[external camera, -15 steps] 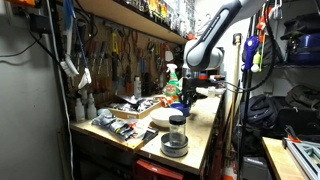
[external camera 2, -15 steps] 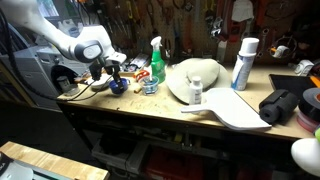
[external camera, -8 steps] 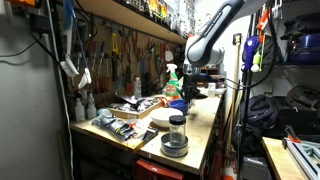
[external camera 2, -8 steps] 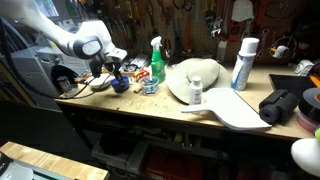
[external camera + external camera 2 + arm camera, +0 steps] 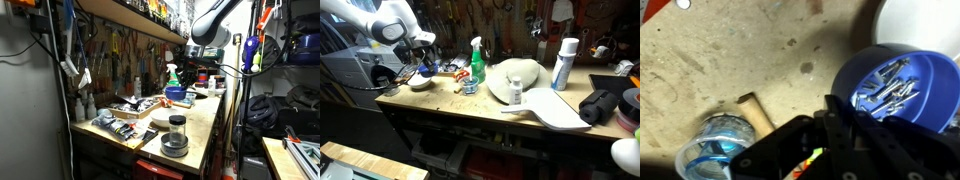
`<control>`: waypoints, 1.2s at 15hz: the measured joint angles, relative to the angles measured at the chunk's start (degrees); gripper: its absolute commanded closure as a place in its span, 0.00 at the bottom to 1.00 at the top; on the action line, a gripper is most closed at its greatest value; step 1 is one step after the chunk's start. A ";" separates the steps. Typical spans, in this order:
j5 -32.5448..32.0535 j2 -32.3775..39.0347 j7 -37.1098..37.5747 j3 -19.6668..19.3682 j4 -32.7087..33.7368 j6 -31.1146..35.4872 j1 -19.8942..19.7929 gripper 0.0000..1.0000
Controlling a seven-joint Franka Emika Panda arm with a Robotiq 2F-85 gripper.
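My gripper [image 5: 840, 125] is shut on the rim of a blue bowl [image 5: 890, 85] holding several metal screws. The bowl hangs above the wooden workbench [image 5: 730, 50]. In both exterior views the gripper [image 5: 194, 78] [image 5: 424, 60] holds the blue bowl [image 5: 178, 94] [image 5: 428, 71] clear of the bench top. Below it in the wrist view lie a clear plastic cup [image 5: 715, 152] and a wooden handle [image 5: 755, 108]. A white bowl [image 5: 418, 84] sits on the bench just under the gripper.
A green spray bottle [image 5: 476, 60], a large white dustpan [image 5: 515, 80] and a white can [image 5: 563, 62] stand along the bench. A dark jar [image 5: 176, 135] and a tray of tools [image 5: 120, 125] sit near the bench's end. A tool wall is behind.
The gripper has risen from the bench top with the blue bowl in it. The white bowl stayed on the bench.
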 measured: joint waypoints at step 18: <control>12.63 4.41 -14.57 4.29 -2.42 4.09 5.77 0.92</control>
